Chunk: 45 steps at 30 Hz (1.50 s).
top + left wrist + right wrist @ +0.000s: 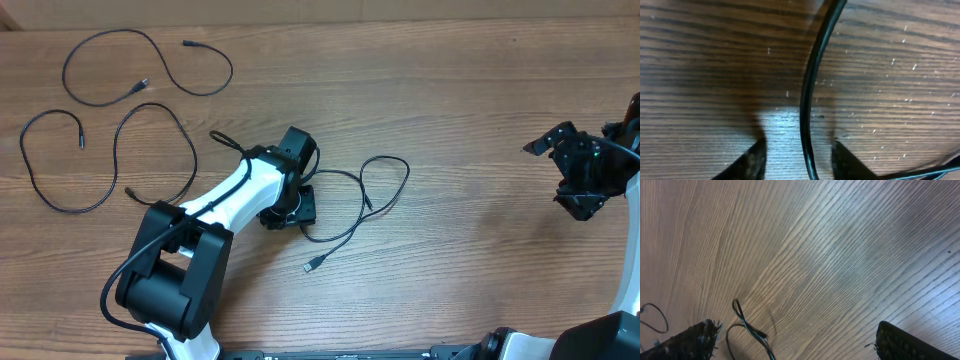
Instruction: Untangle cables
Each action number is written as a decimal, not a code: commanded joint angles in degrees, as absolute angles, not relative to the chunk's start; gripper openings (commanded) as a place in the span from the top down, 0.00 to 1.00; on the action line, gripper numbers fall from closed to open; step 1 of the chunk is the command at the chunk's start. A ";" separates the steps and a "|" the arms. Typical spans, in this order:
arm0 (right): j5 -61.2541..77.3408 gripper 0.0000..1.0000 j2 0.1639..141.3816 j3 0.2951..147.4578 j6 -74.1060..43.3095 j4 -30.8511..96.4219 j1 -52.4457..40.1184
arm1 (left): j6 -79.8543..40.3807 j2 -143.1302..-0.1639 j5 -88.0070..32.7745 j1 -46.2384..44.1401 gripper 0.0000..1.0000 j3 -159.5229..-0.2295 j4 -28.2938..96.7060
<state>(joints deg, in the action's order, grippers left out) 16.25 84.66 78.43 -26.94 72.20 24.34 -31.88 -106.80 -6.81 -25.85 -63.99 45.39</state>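
Three thin black cables lie on the wooden table [470, 80]. Two rest in loose separate loops at the far left: one at the top [125, 31], one below it [70, 211]. The third cable [340, 242], with a silver plug [313, 265], lies in crossing loops at the centre. My left gripper [288, 208] is down over its left end. In the left wrist view the jaws [797, 160] are open and straddle this cable [807, 100] with a gap either side. My right gripper [560, 172] is open and empty at the far right; its wrist view shows wide jaws [795, 340] and a cable loop [742, 317].
The left arm's black base [170, 280] stands at the front left, with its thick cord running along the white arm. The right arm's base sits at the front right corner [600, 335]. Bare wood lies between the central cable and the right gripper.
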 commanded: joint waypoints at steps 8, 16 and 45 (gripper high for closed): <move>16.10 0.00 84.25 79.46 -26.70 72.10 24.40 | -29.06 -107.26 -14.13 -26.00 0.96 -66.30 47.72; 16.10 0.00 84.25 79.46 -26.70 72.10 24.40 | -28.51 -102.39 -12.23 -25.08 0.96 -86.46 63.90; 16.10 0.00 84.25 79.46 -26.70 72.10 24.40 | -22.24 -79.26 -6.85 -25.15 0.96 -110.37 67.99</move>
<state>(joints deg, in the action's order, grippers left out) 16.27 84.66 78.43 -26.94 72.25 24.34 -23.94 -80.38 -3.90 -25.36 -109.23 67.57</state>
